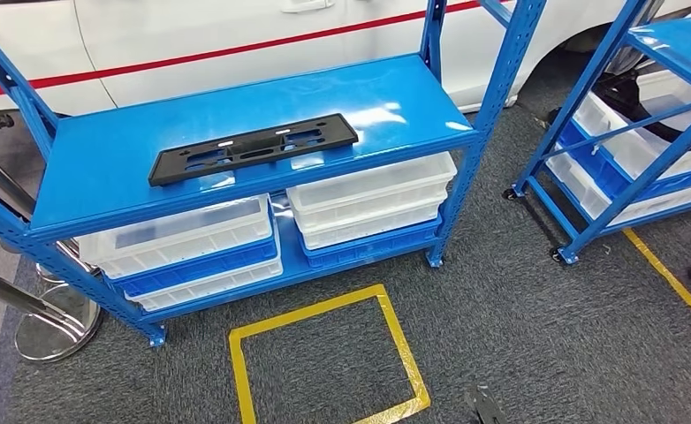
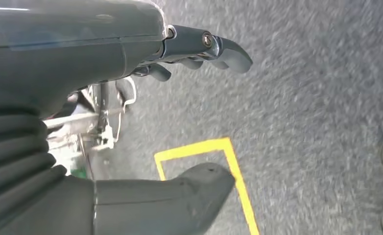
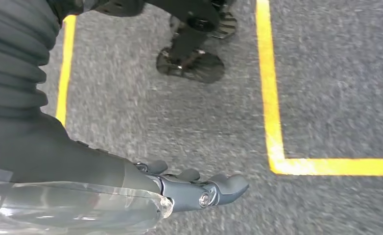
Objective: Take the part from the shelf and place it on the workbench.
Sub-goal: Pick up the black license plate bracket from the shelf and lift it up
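Observation:
A long black plastic part (image 1: pixel 254 147) with slots and holes lies flat on the top board of the blue shelf (image 1: pixel 103 190), a little left of its middle. My left hand (image 2: pixel 199 112) hangs over the grey carpet with its thumb (image 2: pixel 199 188) and fingers (image 2: pixel 214 49) apart and nothing between them. My right hand (image 3: pixel 194 188) also hangs above the carpet, fingers (image 3: pixel 224 188) stretched out and holding nothing. Both hands are far from the part.
White bins (image 1: pixel 368 199) and blue trays fill the shelf's lower level. A second blue rack (image 1: pixel 629 132) on wheels stands at the right. A yellow tape square (image 1: pixel 324 353) marks the carpet in front. A chrome stand (image 1: pixel 50 327) sits at the left, a white car (image 1: pixel 236 35) behind.

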Robot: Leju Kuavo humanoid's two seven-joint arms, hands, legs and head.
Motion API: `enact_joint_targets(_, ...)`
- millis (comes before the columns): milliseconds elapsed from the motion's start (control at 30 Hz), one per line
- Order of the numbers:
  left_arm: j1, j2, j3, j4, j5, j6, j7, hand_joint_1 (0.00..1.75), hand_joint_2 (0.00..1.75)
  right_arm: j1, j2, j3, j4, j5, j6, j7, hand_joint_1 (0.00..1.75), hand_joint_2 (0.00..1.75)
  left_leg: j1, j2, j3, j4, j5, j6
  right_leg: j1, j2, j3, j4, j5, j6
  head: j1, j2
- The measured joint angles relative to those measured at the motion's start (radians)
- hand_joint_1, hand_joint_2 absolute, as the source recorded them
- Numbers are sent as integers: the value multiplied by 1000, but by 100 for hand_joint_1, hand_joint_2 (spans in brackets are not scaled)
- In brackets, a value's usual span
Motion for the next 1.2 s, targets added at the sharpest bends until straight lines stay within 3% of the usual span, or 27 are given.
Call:
enact_joint_targets(67, -9, -5, 34, 6, -41, 4, -12, 0, 175, -6, 2, -27, 0, 33, -3, -13, 0, 175, 4, 2, 9, -14, 9, 11, -1, 1, -1, 10, -9, 10, 0, 0)
enact_joint_targets(100, -15, -8, 53, 7, -62, 7, -19, 0, 175, -8, 4, -41, 1, 50, -5, -19, 0, 175, 7, 4, 12, -22, 15, 18, -1, 2, -11, 36, -28, 14, 0, 0)
enact_joint_targets(200, -35, -18, 107, 9, -125, 15, -38, 0, 175, -12, 9, -90, 7, 99, -12, -36, 0, 175, 8, 6, 13, -29, 22, 27, -4, 7, -92, 204, -118, 23, 1, 0)
enact_joint_targets(233, -42, -21, 125, 10, -145, 17, -45, 0, 175, -12, 10, -107, 12, 115, -15, -42, 0, 175, 7, 5, 13, -28, 21, 27, -6, 8, -115, 250, -131, 26, 1, 0)
enact_joint_targets(267, -48, -25, 143, 10, -166, 19, -51, 0, 175, -12, 11, -123, 16, 132, -18, -47, 0, 175, 8, 4, 13, -27, 20, 27, -8, 8, -123, 263, -123, 29, 1, 0)
enact_joint_targets(300, -55, -28, 163, 10, -188, 21, -57, 0, 175, -13, 13, -139, 21, 150, -20, -53, 0, 175, 9, 4, 14, -25, 18, 25, -10, 8, -113, 238, -97, 31, 1, 0)
enact_joint_targets(400, -78, -38, 220, 10, -254, 29, -76, 0, 175, -20, 18, -184, 37, 201, -25, -72, 0, 175, 9, 3, 12, -10, 7, 11, -15, 9, -32, 57, -6, 30, 0, 0)
enact_joint_targets(467, -94, -41, 257, 10, -297, 35, -88, 0, 175, -26, 25, -215, 49, 235, -31, -84, 0, 175, 6, 2, 6, -1, 0, 0, -12, 11, -14, 12, 2, 19, 0, 0)
enact_joint_targets(567, -116, -47, 312, 10, -361, 42, -106, 0, 175, -31, 37, -264, 68, 286, -39, -103, 0, 175, 7, 2, 5, 7, -8, -15, -10, 11, -15, 8, 6, 1, 0, 0)
enact_joint_targets(633, -128, -52, 346, 10, -400, 48, -118, 0, 87, -36, 44, -294, 80, 317, -43, -114, 0, 87, 11, 2, -20, 67, -49, -25, -13, 10, -15, 4, 9, -9, 0, 0)
enact_joint_targets(700, -140, -56, 380, 10, -439, 53, -129, 0, 0, -41, 49, -322, 93, 348, -49, -126, 0, 0, 12, 3, -78, 193, -116, -31, -11, 8, -16, 4, 9, -14, 0, 0)
enact_joint_targets(733, -147, -58, 398, 10, -460, 55, -136, 0, 0, -42, 51, -337, 101, 364, -52, -133, 0, 0, 12, 3, -106, 251, -137, -32, -10, 6, -16, 4, 9, -14, 0, 0)
enact_joint_targets(767, -153, -60, 417, 10, -479, 57, -142, 0, 0, -43, 54, -351, 109, 379, -54, -139, 0, 0, 12, 3, -121, 281, -139, -32, -8, 6, -16, 4, 9, -15, 0, 0)
enact_joint_targets(800, -159, -62, 436, 10, -498, 59, -148, 0, 0, -45, 57, -365, 116, 393, -55, -146, 0, 0, 12, 3, -119, 274, -121, -31, -7, 5, -15, 4, 8, -16, 0, 0)
enact_joint_targets(833, -166, -64, 454, 10, -517, 61, -155, 0, 0, -48, 61, -380, 123, 408, -56, -155, 0, 0, 12, 2, -98, 230, -87, -27, -7, 6, -13, 4, 7, -16, 0, 0)
enact_joint_targets(900, -180, -67, 490, 10, -555, 66, -167, 0, 0, -58, 70, -412, 136, 435, -57, -176, 0, 0, 9, 2, -37, 95, -18, -17, -4, 9, -10, 5, 6, -14, 0, 0)
enact_joint_targets(933, -188, -69, 508, 10, -576, 68, -175, 0, 0, -65, 74, -429, 143, 450, -59, -189, 0, 0, 7, 2, -16, 45, -1, -12, -3, 9, -11, 6, 6, -11, 0, 0)
enact_joint_targets(967, -197, -71, 527, 10, -596, 70, -182, 0, 0, -73, 79, -447, 150, 464, -60, -204, 0, 0, 5, 2, -5, 16, 5, -8, -2, 9, -13, 6, 6, -7, 0, 0)
enact_joint_targets(1100, -227, -79, 606, 10, -679, 75, -212, 0, 0, -107, 96, -493, 163, 509, -68, -273, 0, 0, 7, 1, 3, -11, 12, 11, -4, 9, -19, 19, -3, 14, 1, 0)
enact_joint_targets(1133, -235, -81, 624, 10, -700, 76, -219, 0, 0, -115, 100, -495, 163, 514, -70, -293, 0, 0, 9, 3, 7, -17, 17, 16, -4, 9, -32, 49, -23, 18, 1, 0)
enact_joint_targets(1200, -249, -84, 657, 10, -740, 76, -234, 0, 0, -126, 106, -485, 155, 511, -74, -330, 0, 0, 9, 5, 6, -19, 20, 22, -6, 9, -88, 166, -84, 22, 1, 0)
